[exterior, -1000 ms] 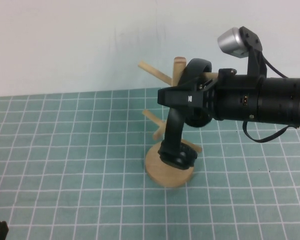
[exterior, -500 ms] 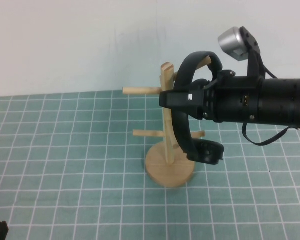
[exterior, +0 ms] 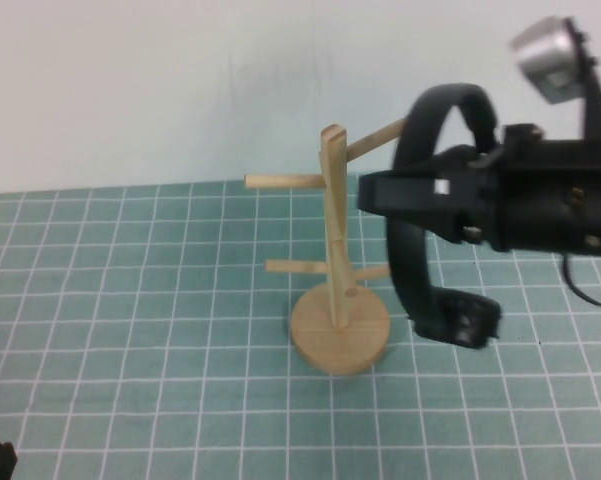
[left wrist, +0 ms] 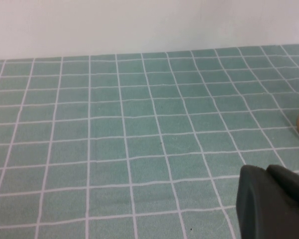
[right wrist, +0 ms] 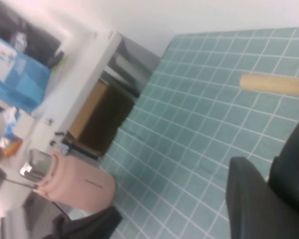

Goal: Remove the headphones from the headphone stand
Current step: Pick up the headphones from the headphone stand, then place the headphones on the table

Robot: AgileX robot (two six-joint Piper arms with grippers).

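Headphones off the stand

Right tool clenches the band beside the stand; retreat level, clear of pegs. Left tool parked; grip unclear.

Black headphones, pale wooden stand, green white-gridded mat.

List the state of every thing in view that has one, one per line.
headphones: off the pegs, lifted clear to the right of the stand, held by the band
headphone stand: upright on the mat, pegs bare
right gripper: jaws shut on the headphones' band, raised beside the stand
left gripper: low over the mat at the near left edge
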